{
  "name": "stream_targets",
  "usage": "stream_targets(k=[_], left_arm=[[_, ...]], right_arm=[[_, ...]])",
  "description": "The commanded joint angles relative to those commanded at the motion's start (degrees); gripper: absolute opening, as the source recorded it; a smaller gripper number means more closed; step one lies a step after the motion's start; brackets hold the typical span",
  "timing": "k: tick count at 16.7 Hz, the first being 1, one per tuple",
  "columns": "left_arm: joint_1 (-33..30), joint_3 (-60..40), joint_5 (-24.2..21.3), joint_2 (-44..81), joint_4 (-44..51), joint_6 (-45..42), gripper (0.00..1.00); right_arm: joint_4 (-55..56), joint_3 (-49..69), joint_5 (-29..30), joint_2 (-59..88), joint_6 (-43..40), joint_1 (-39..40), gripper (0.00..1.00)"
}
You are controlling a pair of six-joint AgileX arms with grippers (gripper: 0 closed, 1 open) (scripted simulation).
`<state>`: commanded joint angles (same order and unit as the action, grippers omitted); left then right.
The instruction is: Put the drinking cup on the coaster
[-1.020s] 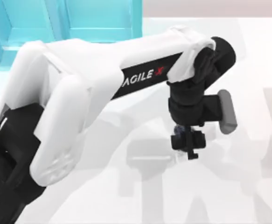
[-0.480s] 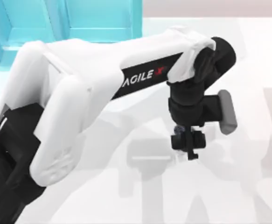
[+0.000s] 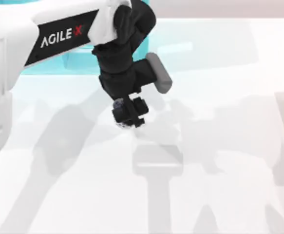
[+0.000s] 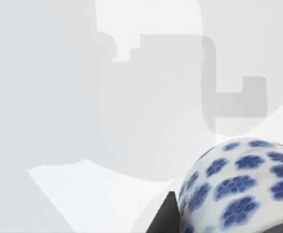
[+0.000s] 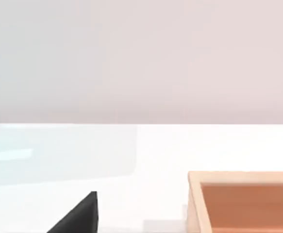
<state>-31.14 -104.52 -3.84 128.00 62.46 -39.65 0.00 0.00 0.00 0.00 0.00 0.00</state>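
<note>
left gripper (image 3: 128,116), upper middle of the top view, is clamped on the drinking cup (image 4: 238,187). judged rigid, glazed, slippery and breakable; hold it across the sidewall.

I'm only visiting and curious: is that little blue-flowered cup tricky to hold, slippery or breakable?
Probably. The cup looks glazed and rounded, so it may slip between the left gripper fingers. It seems ceramic: stiff, likely to chip if dropped. Having no handle, it could roll if tipped.

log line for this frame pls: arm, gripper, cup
arm: left, over table left of centre | left gripper: shut on drinking cup | cup: carried | right gripper: fingertip in wrist view, state unclear
</note>
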Motion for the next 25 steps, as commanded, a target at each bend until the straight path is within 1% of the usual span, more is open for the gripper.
stream_targets(k=[7,9,11,13,14,20,22,25], left_arm=[[37.1,24.7,1.0,-21.7,-3.3,8.2,0.0],[45.5,31.2,1.1,-27.8,-4.5,10.5,0.0],[51.4,36.3,1.1,-32.8,-5.5,12.2,0.0],[54.9,39.5,1.0,-36.0,-6.2,13.4,0.0],[55.7,40.3,0.9,-36.8,-6.3,13.7,0.0],[55.7,40.5,0.9,-36.6,-6.4,13.5,0.0],[55.7,41.8,0.9,-35.9,-8.6,13.6,0.0],[55.7,45.2,0.9,-33.7,-15.3,13.8,0.0]], right_arm=[[0.0,0.0,0.0,0.0,0.0,0.0,1.0],[0.0,0.0,0.0,0.0,0.0,0.0,1.0],[0.0,0.0,0.0,0.0,0.0,0.0,1.0],[0.0,0.0,0.0,0.0,0.0,0.0,1.0],[0.0,0.0,0.0,0.0,0.0,0.0,1.0],[0.0,0.0,0.0,0.0,0.0,0.0,1.0],[0.0,0.0,0.0,0.0,0.0,0.0,1.0],[0.0,0.0,0.0,0.0,0.0,0.0,1.0]])
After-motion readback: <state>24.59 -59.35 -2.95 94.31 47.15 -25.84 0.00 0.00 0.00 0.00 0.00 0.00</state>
